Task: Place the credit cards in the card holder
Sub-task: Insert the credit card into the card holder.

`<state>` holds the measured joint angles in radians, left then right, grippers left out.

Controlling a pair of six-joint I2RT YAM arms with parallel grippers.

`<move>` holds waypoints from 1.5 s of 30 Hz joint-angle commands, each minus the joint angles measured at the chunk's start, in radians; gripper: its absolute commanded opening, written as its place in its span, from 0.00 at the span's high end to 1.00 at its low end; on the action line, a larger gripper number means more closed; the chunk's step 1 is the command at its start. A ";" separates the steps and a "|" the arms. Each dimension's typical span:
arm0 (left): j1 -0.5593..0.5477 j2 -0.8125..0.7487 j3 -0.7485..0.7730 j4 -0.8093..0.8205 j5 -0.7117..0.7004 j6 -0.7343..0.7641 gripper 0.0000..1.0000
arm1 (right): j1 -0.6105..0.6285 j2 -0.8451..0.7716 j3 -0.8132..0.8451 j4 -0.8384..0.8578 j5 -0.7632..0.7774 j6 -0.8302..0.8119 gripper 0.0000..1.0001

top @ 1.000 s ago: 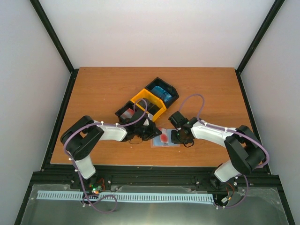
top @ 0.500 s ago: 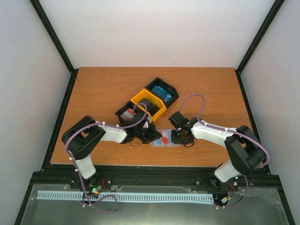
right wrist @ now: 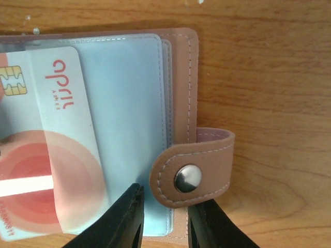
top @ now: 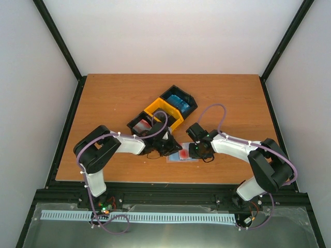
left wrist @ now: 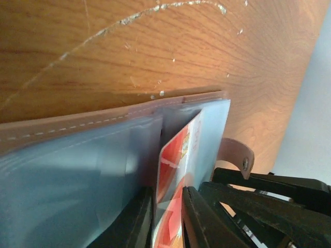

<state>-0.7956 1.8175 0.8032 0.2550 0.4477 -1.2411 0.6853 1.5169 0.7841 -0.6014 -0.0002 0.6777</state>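
The pinkish-tan card holder [top: 184,155] lies open on the table between both grippers. A red-and-white credit card [left wrist: 173,160] stands partway inside one translucent pocket [right wrist: 129,103]. My left gripper [left wrist: 168,194] is open, its jaws a little apart on either side of that card, with a thin gap on the left. My right gripper [right wrist: 165,202] is open, its fingers straddling the holder's right edge just below the snap strap [right wrist: 189,175]. From the top, the left gripper [top: 172,149] sits at the holder's left end and the right gripper [top: 198,151] at its right end.
Behind the holder stands a row of three bins: a black bin [top: 178,101] with blue cards, a yellow bin [top: 164,114], and a black bin [top: 139,125] with a red-and-white card. The table's front edge [top: 170,178] runs close below the holder.
The left jaws have loosened slightly around the red-and-white card. The left arm's elbow has swung a little to the right. The right arm and the holder have stayed put.
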 commanded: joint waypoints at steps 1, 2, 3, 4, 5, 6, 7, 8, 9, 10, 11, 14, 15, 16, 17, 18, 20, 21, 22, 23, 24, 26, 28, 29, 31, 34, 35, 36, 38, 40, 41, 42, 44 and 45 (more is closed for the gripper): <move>-0.020 -0.011 0.077 -0.208 -0.073 0.058 0.75 | 0.017 0.012 -0.034 -0.018 -0.056 0.011 0.76; -0.021 -0.019 0.095 -0.274 -0.091 0.070 0.70 | 0.017 0.008 -0.033 -0.020 -0.053 0.013 0.76; -0.023 -0.025 0.113 -0.302 -0.106 0.081 0.65 | 0.017 0.005 -0.034 -0.020 -0.052 0.014 0.76; -0.026 -0.032 0.127 -0.351 -0.118 0.091 0.61 | 0.017 0.003 -0.035 -0.021 -0.051 0.014 0.76; -0.029 -0.039 0.138 -0.382 -0.132 0.097 0.55 | 0.017 -0.002 -0.035 -0.020 -0.050 0.016 0.76; -0.030 -0.046 0.148 -0.404 -0.144 0.101 0.53 | 0.017 -0.003 -0.037 -0.019 -0.050 0.017 0.76; -0.032 -0.051 0.160 -0.439 -0.154 0.106 0.51 | 0.017 -0.005 -0.038 -0.019 -0.050 0.018 0.76; -0.035 -0.057 0.172 -0.470 -0.166 0.111 0.50 | 0.016 -0.007 -0.039 -0.017 -0.050 0.020 0.76; -0.038 -0.057 0.182 -0.495 -0.175 0.115 0.49 | 0.017 -0.008 -0.037 -0.017 -0.050 0.021 0.76; -0.040 -0.057 0.193 -0.512 -0.184 0.120 0.49 | 0.017 -0.009 -0.036 -0.016 -0.051 0.022 0.76; -0.043 -0.056 0.200 -0.526 -0.191 0.122 0.49 | 0.017 -0.009 -0.037 -0.015 -0.052 0.023 0.76; -0.047 -0.042 0.215 -0.536 -0.187 0.130 0.56 | 0.017 -0.007 -0.034 -0.011 -0.053 0.023 0.76; -0.047 -0.036 0.219 -0.532 -0.180 0.135 0.61 | 0.017 -0.005 -0.033 -0.011 -0.053 0.022 0.76; -0.046 -0.029 0.221 -0.524 -0.173 0.138 0.66 | 0.016 -0.006 -0.035 -0.010 -0.053 0.022 0.76; -0.047 -0.023 0.221 -0.516 -0.164 0.144 0.69 | 0.017 -0.007 -0.037 -0.010 -0.055 0.022 0.76; -0.047 -0.016 0.226 -0.511 -0.155 0.148 0.72 | 0.017 -0.007 -0.039 -0.008 -0.054 0.023 0.76; -0.046 0.000 0.232 -0.497 -0.133 0.159 0.74 | 0.017 -0.009 -0.042 -0.007 -0.056 0.022 0.76; -0.047 0.005 0.234 -0.487 -0.123 0.165 0.75 | 0.017 -0.008 -0.045 -0.007 -0.056 0.022 0.76; -0.048 0.012 0.237 -0.478 -0.112 0.172 0.75 | 0.017 -0.008 -0.047 -0.005 -0.056 0.022 0.76; -0.049 0.017 0.239 -0.457 -0.095 0.181 0.75 | 0.017 -0.007 -0.047 -0.004 -0.058 0.022 0.76; -0.053 0.023 0.240 -0.431 -0.076 0.192 0.75 | 0.017 -0.008 -0.049 -0.002 -0.059 0.024 0.76; -0.065 0.044 0.266 -0.433 -0.062 0.215 0.75 | 0.017 -0.008 -0.052 0.000 -0.061 0.023 0.76; -0.073 0.072 0.316 -0.457 -0.057 0.238 0.73 | 0.017 -0.008 -0.052 0.001 -0.062 0.025 0.76; -0.077 0.083 0.330 -0.461 -0.050 0.249 0.73 | 0.017 -0.009 -0.054 0.002 -0.061 0.025 0.76; -0.083 0.102 0.353 -0.472 -0.045 0.263 0.73 | 0.017 -0.011 -0.053 0.001 -0.062 0.027 0.76; -0.084 0.113 0.363 -0.480 -0.041 0.265 0.72 | 0.016 -0.025 -0.054 0.000 -0.053 0.035 0.76; -0.085 0.115 0.365 -0.482 -0.040 0.266 0.71 | 0.017 -0.034 -0.055 0.000 -0.049 0.039 0.76; -0.084 0.117 0.367 -0.485 -0.041 0.266 0.70 | 0.017 -0.042 -0.054 -0.001 -0.044 0.042 0.76; -0.084 0.115 0.373 -0.499 -0.051 0.269 0.68 | 0.016 -0.061 -0.053 -0.004 -0.032 0.050 0.76; -0.084 0.111 0.378 -0.525 -0.068 0.271 0.66 | 0.017 -0.092 -0.052 -0.008 -0.015 0.063 0.76; -0.084 0.104 0.381 -0.536 -0.077 0.273 0.65 | 0.016 -0.109 -0.051 -0.010 -0.006 0.067 0.76; -0.084 0.095 0.380 -0.543 -0.084 0.276 0.64 | 0.016 -0.132 -0.051 -0.009 0.002 0.071 0.75; -0.084 0.073 0.376 -0.554 -0.098 0.281 0.63 | 0.016 -0.168 -0.048 -0.011 0.014 0.078 0.73; -0.084 0.066 0.378 -0.568 -0.107 0.283 0.63 | 0.016 -0.180 -0.046 -0.014 0.020 0.080 0.72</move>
<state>-0.8673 1.9186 1.1488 -0.2489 0.3725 -0.9874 0.6907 1.4055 0.7357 -0.6044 -0.0132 0.7292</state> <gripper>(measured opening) 0.364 0.268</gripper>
